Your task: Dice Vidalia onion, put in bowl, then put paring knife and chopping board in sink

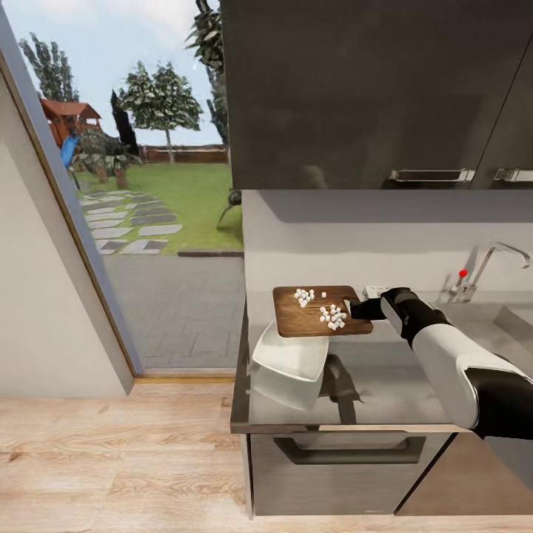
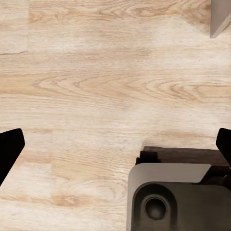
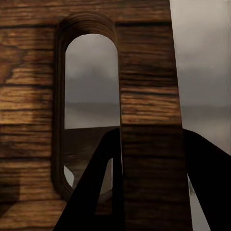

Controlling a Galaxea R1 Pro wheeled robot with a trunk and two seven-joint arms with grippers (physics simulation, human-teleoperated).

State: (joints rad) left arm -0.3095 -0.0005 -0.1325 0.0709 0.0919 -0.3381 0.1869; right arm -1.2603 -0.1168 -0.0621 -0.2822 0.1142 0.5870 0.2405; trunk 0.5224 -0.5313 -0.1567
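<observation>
1. the right gripper [image 1: 357,306] clamps the right end of the chopping board [image 1: 311,317], holding it above the countertop [image 1: 385,385]; the board's shadow falls on the worktop below.
2. in the right wrist view, the chopping board [image 3: 149,86] fills the frame up close, its slotted handle hole open to the grey behind, and one dark finger [image 3: 91,192] crosses in front of the slot while the other sits on the far side of the board's edge strip.
3. two loose clusters of small white diced onion pieces [image 1: 333,317] lie on the board's top face, one near its back edge, one near the gripper end.
4. the bowl [image 1: 290,354] sits at the countertop's left front corner, directly under the board's near-left edge and partly overlapped by it in the head view; its reflection shows in the glossy surface.
5. to the right, the sink [image 1: 518,318] edge shows with the chrome faucet [image 1: 496,263] and a small red knob [image 1: 463,273] by the back wall.
6. dark upper cabinets [image 1: 370,89] hang above; a glass door [image 1: 148,222] on the left opens onto lawn and paving.
7. the left gripper [image 2: 115,144] hangs with its fingers spread wide and nothing between them, over the wooden floor [image 2: 96,86], the robot's base [image 2: 178,197] beneath it.
</observation>
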